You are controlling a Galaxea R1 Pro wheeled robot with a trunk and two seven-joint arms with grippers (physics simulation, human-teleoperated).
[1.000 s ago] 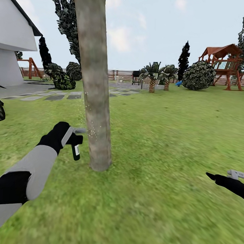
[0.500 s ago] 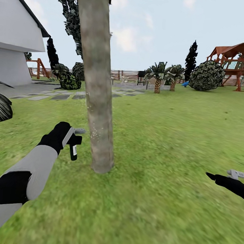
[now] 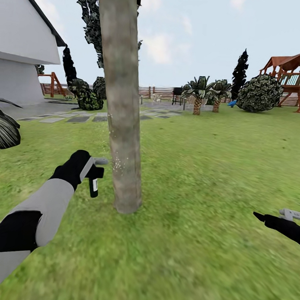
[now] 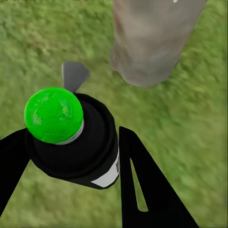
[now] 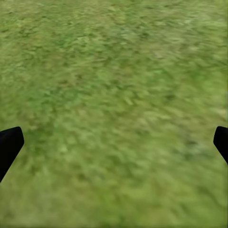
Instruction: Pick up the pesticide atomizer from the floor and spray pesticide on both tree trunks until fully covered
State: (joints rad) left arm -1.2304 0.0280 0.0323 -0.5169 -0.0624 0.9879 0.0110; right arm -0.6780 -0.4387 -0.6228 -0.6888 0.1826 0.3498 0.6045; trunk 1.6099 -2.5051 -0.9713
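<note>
Head view: the left gripper is seen at about 8 o'clock of the frame, its jaws closed around the pesticide atomizer, whose grey nozzle is aimed at the tree trunk just beside it. Pale specks are seen on the bark at nozzle height, so spraying of this trunk is judged to be the step in hand. The right gripper is held low at 4 o'clock over the lawn.

Left wrist view: the atomizer's green-capped black body is gripped between the black fingers, with the trunk's flared base at 1 o'clock.

Right wrist view: blurred grass is framed by two widely parted fingertips, so these jaws are open and empty.

Next, the nozzle is probably to be swept over uncovered bark.
</note>
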